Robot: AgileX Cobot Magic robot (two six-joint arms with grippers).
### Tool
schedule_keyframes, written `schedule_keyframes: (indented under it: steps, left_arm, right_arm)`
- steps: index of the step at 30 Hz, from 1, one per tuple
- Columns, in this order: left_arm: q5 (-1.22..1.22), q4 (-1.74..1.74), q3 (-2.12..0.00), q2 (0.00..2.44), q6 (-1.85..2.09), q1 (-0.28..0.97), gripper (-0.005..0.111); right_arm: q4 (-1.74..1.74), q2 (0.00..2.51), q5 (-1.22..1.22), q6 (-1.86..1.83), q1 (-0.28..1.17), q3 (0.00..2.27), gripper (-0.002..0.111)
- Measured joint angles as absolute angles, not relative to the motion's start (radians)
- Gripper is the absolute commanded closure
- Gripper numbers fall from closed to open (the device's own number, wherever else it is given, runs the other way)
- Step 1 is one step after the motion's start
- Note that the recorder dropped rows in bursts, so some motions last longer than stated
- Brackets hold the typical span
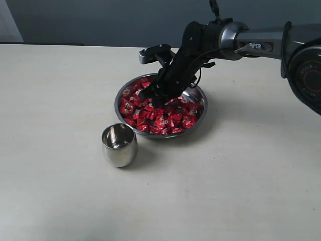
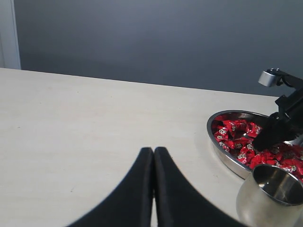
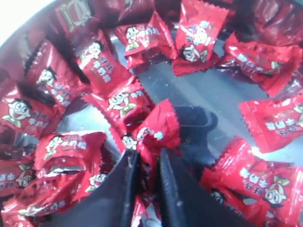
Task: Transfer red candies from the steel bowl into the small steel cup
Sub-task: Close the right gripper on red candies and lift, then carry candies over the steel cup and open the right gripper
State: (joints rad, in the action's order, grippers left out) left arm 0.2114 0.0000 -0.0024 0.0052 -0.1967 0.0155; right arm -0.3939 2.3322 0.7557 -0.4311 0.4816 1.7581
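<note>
At ctr of the frame the right gripper [image 1: 153, 98] dips steeply into the bowl [image 1: 204, 103] so its tips get into the pile; jaws are nearly together w/ one of the red candies [image 1: 163, 120] pinched between them. The rest lie in the bowl. The cup [image 1: 119, 145] stands upright just lower left of the bowl, mouth up, prob kept near for a short carry. The left gripper [image 2: 153, 158] is closed & empty over bare table [image 1: 60, 100], out of the way
</note>
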Motion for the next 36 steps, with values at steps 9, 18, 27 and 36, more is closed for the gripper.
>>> schedule_keyframes:
  steps: [9, 18, 27, 36]
  left_arm:
    - [0.211, 0.0, -0.002, 0.005, -0.197, 0.015, 0.106]
    - [0.211, 0.0, -0.002, 0.005, -0.197, 0.015, 0.106]
    - [0.211, 0.0, -0.002, 0.005, -0.197, 0.015, 0.106]
    - [0.211, 0.0, -0.002, 0.005, -0.197, 0.015, 0.106]
  right_arm:
    - [-0.493, 2.149, 0.893, -0.435, 0.482, 1.758, 0.109]
    - [-0.67, 2.133, 1.159, -0.591, 0.57, 1.758, 0.109]
    - [-0.499, 2.133, 1.155, -0.598, 0.713, 1.758, 0.109]
    - [-0.42, 2.133, 1.132, -0.568, 0.713, 1.758, 0.08]
